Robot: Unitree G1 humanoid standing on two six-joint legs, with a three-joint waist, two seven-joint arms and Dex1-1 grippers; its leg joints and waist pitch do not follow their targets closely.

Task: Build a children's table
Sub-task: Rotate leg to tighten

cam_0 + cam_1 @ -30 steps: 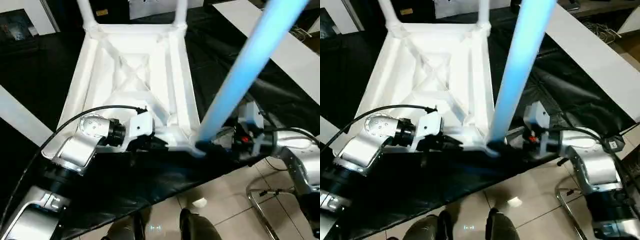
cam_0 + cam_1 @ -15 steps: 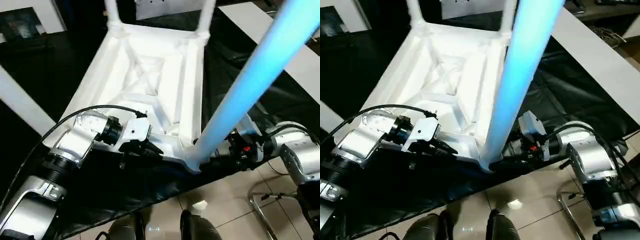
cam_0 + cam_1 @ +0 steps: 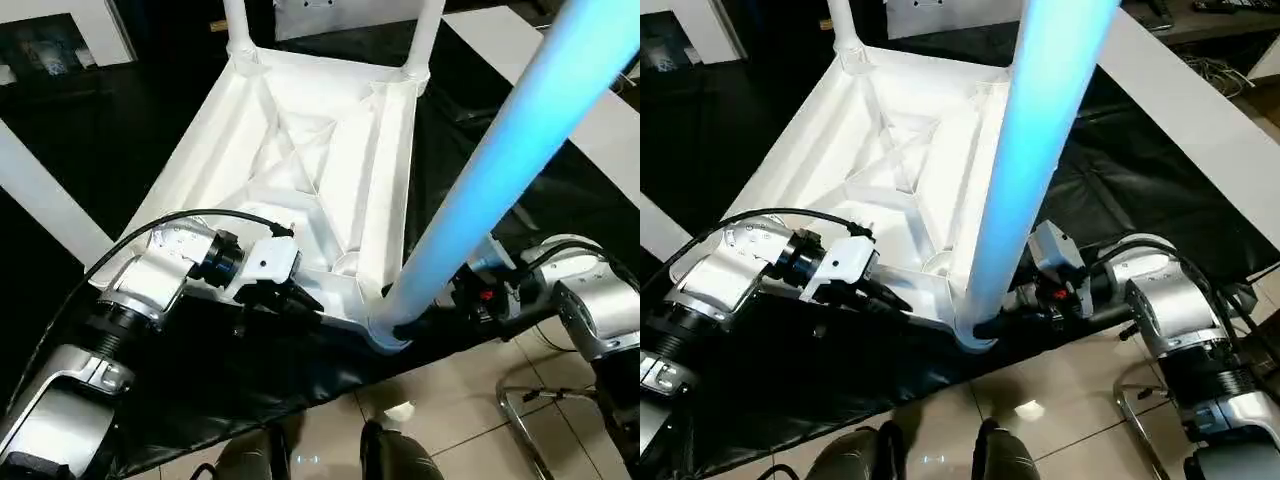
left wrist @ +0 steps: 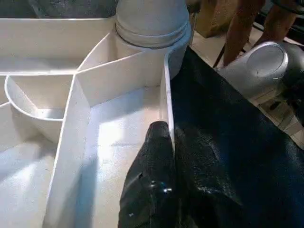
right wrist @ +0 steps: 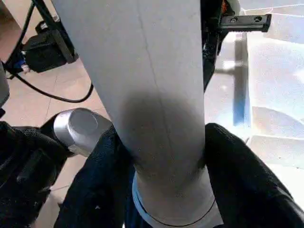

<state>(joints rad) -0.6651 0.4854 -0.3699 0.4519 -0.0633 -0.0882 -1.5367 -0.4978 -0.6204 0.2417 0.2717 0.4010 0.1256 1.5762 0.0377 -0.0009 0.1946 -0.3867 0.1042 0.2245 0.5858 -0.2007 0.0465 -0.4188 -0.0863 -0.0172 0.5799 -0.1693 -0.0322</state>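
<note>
While my right gripper point(image 5: 161, 180) clasps the white cylindrical plastic leg point(image 3: 1025, 170) | left gripper point(image 4: 164, 156) pinches upturned white ribbed tabletop's rim point(image 4: 167, 85) | far legs at 12 o'clock seated, others standing too

Tabletop point(image 3: 300, 150), upturned: one. Legs standing in its corner sockets: four — near point(image 3: 480, 190) right, near left, far left point(image 3: 236, 20), far right point(image 3: 428, 25).

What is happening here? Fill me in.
A humanoid robot is assembling a white plastic children's table, whose ribbed rectangular top lies upside down on a black-covered work surface. The left hand is shut on the top's near rim. The right hand has its fingers around the base of a long white cylindrical leg standing in the near right corner socket.
</note>
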